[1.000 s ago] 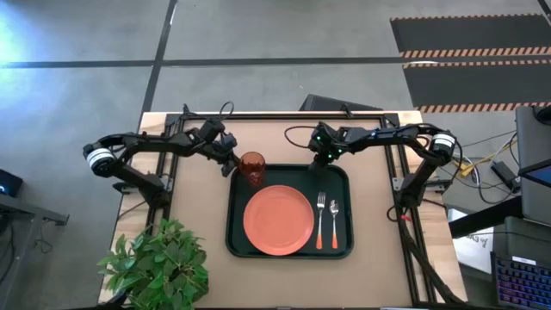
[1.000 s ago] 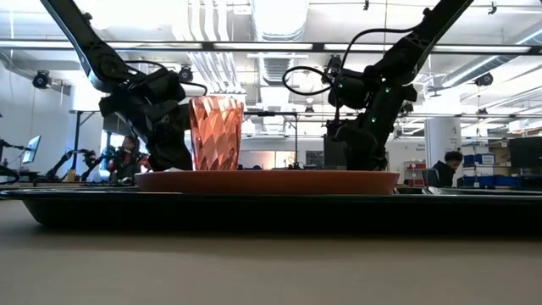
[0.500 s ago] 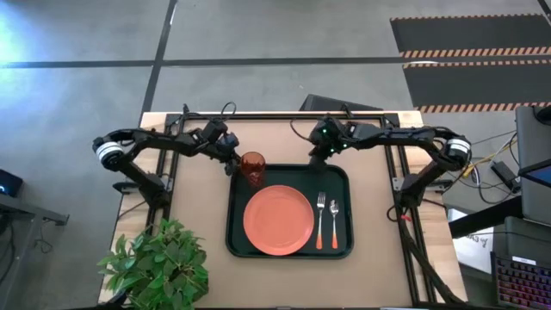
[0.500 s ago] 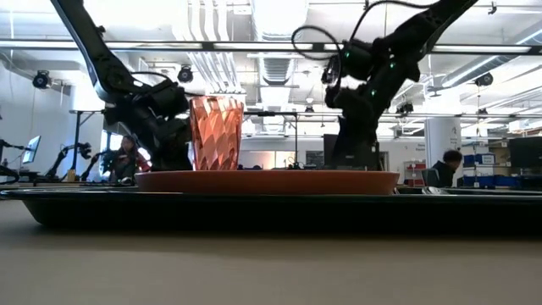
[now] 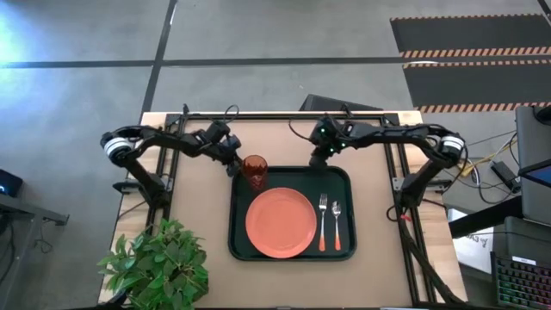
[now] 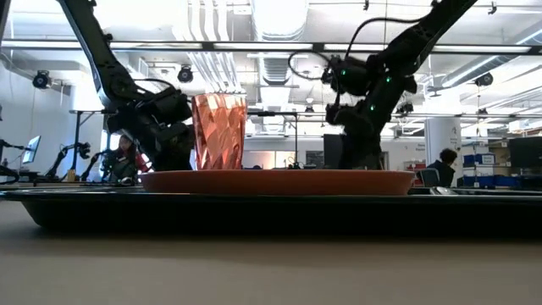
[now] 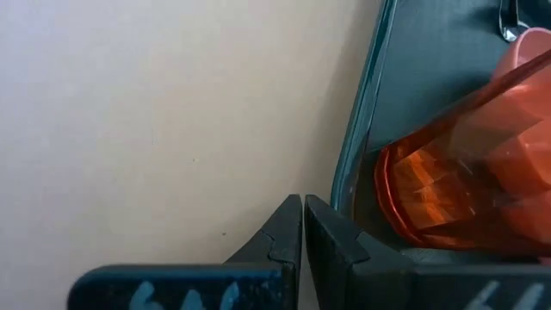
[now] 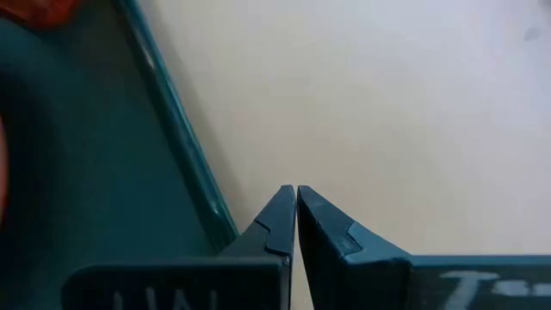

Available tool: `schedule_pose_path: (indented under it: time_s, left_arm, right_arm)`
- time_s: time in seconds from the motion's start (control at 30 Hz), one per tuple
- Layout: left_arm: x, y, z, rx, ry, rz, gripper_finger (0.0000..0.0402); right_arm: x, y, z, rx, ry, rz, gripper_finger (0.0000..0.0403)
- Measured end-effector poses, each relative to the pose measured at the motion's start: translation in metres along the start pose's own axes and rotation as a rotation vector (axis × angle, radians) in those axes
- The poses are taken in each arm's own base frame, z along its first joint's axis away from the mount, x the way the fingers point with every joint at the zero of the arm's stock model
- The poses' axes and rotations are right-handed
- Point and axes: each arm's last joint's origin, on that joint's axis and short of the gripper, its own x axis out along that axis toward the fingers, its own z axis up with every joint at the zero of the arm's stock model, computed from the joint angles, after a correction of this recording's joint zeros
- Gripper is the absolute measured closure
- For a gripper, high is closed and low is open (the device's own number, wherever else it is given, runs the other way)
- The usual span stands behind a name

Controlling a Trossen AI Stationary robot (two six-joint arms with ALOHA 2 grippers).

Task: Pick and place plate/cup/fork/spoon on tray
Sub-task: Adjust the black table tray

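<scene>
The dark tray (image 5: 237, 232) lies mid-table and holds the salmon plate (image 5: 281, 222), the fork (image 5: 323, 222) and the spoon (image 5: 336, 224). The red-brown cup (image 5: 254, 170) stands upright in the tray's far left corner. My left gripper (image 5: 234, 165) is shut, low beside the tray's left rim next to the cup (image 7: 465, 172). My right gripper (image 5: 316, 158) is shut and empty, just outside the tray's far rim (image 8: 185, 146), above the bare table. My left gripper meets the outer side of the tray's left rim (image 7: 343, 185) near its far corner with the side of one shut finger (image 7: 325, 226). The fingers slant down from the table's left. The tray lies flat on the table.
A potted plant (image 5: 159, 267) stands at the near left corner. The arm mounts and frame run along the table's left and right sides. Bare table shows left and right of the tray. People (image 6: 446, 165) are in the room beyond.
The tray, with plate, cup, fork and spoon on it, has slid a little toward the table's right edge, my left gripper moving with it at its left rim. My right gripper has risen a little by the tray's far rim.
</scene>
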Motion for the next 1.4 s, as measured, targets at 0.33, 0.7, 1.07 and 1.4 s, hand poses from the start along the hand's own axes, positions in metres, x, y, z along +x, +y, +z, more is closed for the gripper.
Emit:
schedule_pose_path:
  time_s: [0.33,0.7,1.07,1.4]
  left_arm:
    - [-0.004,-0.005,0.004,0.012,-0.024,-0.011,0.0402]
    - [-0.001,-0.010,0.001,-0.010,-0.007,-0.030,0.0402]
    - [0.004,-0.020,-0.001,-0.001,0.016,-0.060,0.0402]
    - [0.003,-0.019,-0.005,-0.029,0.058,-0.052,0.0402]
  right_arm:
    - [0.039,-0.005,-0.016,0.051,0.136,0.067,0.0394]
    - [0.032,-0.003,-0.011,0.018,0.102,0.080,0.0394]
    - [0.028,-0.003,-0.008,-0.004,0.083,0.079,0.0394]
    - [-0.011,-0.008,-0.027,0.041,0.292,-0.111,0.0394]
